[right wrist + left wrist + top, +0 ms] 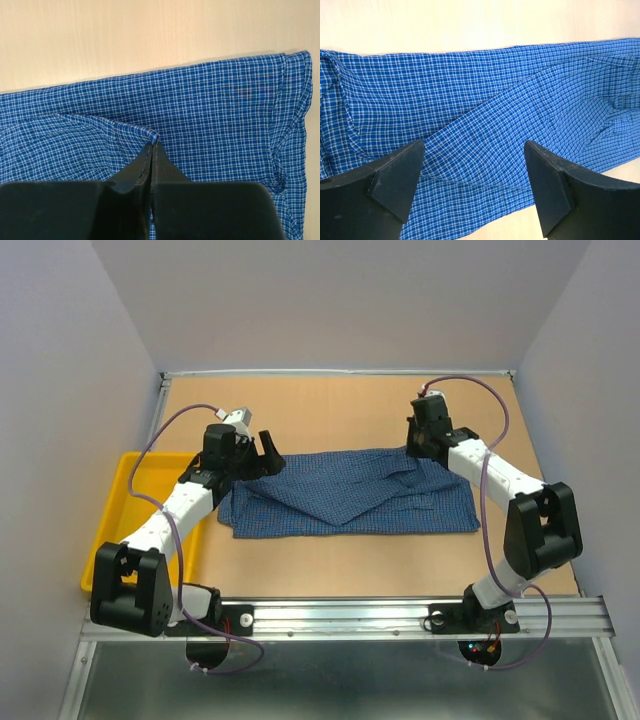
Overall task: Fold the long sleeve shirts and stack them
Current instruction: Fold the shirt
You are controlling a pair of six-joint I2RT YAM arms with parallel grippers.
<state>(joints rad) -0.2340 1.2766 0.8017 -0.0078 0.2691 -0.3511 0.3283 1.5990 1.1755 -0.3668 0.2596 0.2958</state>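
One blue finely checked cotton shirt (350, 495), one yellow plastic tray (125, 490), two white-and-black robot arms, left (175, 508) and right (500, 475), one light wooden desk (330, 410).

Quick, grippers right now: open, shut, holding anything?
Left gripper: open, empty, over the shirt.
Right gripper: shut, apparently pinching a raised fold of the shirt.

The blue finely checked shirt (350, 495) lies flat in a long crosswise band, a sleeve folded diagonally over it.
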